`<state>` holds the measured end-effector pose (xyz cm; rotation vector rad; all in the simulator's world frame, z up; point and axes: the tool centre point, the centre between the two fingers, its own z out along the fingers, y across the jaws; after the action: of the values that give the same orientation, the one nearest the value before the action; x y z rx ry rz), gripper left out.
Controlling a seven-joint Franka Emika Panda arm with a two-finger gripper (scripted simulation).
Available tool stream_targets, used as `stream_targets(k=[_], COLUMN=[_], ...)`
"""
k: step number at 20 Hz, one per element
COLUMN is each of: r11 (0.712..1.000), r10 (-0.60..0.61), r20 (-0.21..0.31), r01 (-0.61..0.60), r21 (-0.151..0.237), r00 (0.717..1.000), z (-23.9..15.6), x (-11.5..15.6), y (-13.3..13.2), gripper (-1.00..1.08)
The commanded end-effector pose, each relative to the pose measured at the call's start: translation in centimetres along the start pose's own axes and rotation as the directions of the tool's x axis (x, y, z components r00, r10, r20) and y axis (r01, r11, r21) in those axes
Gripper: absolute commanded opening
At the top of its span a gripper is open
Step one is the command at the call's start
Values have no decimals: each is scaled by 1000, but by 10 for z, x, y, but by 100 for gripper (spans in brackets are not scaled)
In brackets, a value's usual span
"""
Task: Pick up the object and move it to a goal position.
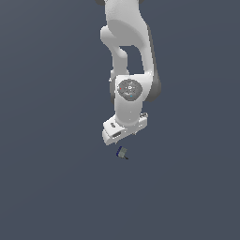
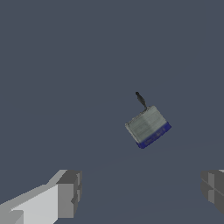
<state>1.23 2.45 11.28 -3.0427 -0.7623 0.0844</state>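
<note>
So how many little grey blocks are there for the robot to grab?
1. The little grey block lies just below the end effector in the exterior view. In the wrist view it sits ahead of the open fingers, touching neither. No others show.

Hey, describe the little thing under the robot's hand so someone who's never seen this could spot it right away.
Find the white arm and follow it down to its gripper. Just below sits the object, a tiny grey block. Its dark blue edge and small dark tip mark it out; nothing else lies on the plain dark ground.
</note>
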Motion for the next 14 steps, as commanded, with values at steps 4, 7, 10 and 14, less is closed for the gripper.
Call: stream_targets(k=[4, 7, 10, 14], r11=[987, 970, 945, 906], r10=[-160, -244, -326, -423], r20=[-9, -14, -18, -23], r01=[159, 244, 326, 422], r21=[-9, -14, -20, -27], r00=[987, 970, 945, 906], z=[12, 19, 26, 34], x=[9, 14, 19, 25], y=[6, 9, 12, 15], gripper=[100, 100, 100, 100])
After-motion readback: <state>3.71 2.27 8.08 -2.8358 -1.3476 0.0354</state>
